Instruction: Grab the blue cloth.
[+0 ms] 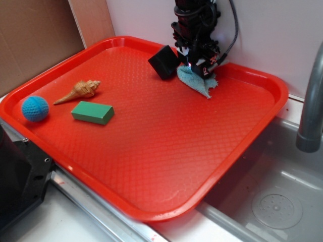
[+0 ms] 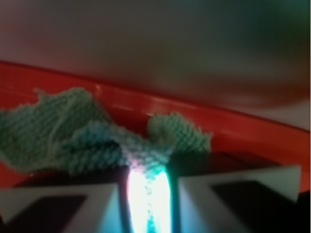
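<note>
**Hand closed on blue cloth at far edge of tray**

1. Hand [image 1: 196, 66]: positioned low over the far part of the red tray [image 1: 151, 166], near its back rim. In the wrist view the two fingers [image 2: 97, 206] stand narrow, with a fold of fabric pinched between them under a bright glare. The hand is holding the cloth.

2. Blue cloth [image 1: 198, 80]: pale teal terry rag, lying on the tray floor directly beneath the hand, close to the back rim. In the exterior view a frayed corner extends forward and to the right of the hand. In the wrist view the cloth [image 2: 53, 133] bunches in soft folds to the left, with a smaller flap to the right of the pinch point; the tray rim runs just behind it.

3. Black block [image 1: 163, 61]: tilted, just beside the cloth on its left. Whether it touches the cloth or the hand cannot be determined.

4. Other items, well apart at the left of the tray: a green block [image 1: 93, 112], a seashell [image 1: 79, 91] behind it, and a blue knitted ball [image 1: 35, 109] near the left rim.

5. A grey sink [image 1: 272, 201] and a faucet pipe [image 1: 312, 111] sit to the right of the tray.
</note>
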{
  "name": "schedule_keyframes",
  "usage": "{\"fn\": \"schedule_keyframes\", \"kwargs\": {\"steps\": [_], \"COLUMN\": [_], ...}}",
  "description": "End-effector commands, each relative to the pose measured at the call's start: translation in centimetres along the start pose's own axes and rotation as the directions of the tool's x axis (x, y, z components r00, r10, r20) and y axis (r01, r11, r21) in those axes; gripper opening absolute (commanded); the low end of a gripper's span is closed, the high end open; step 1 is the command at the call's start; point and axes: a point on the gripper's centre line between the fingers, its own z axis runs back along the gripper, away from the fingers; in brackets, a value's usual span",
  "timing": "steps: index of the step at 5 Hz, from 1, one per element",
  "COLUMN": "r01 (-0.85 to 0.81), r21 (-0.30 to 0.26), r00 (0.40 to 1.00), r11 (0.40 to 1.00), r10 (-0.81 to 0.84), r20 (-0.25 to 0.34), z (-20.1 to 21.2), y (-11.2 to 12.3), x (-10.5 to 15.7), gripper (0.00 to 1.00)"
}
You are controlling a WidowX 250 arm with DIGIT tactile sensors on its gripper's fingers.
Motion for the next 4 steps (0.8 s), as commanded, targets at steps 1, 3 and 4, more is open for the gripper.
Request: {"fn": "schedule_keyframes", "kwargs": {"steps": [1,3,4], "r01": [-0.165,-0.371,-0.363], "r21": [0.052,0.054,-0.080], "r00": [0.985,0.926,0.927], "r11": [0.985,0.927,0.928], "r10": [0.162,0.374,0.350], "r20": [0.058,-0.045,-0.135], "z": [5.1,12.6,14.7], "y": [0.5,0.1,0.5], "x": [0.5,-4.6,-7.3], "gripper": [0.00,0.00,0.00]}}
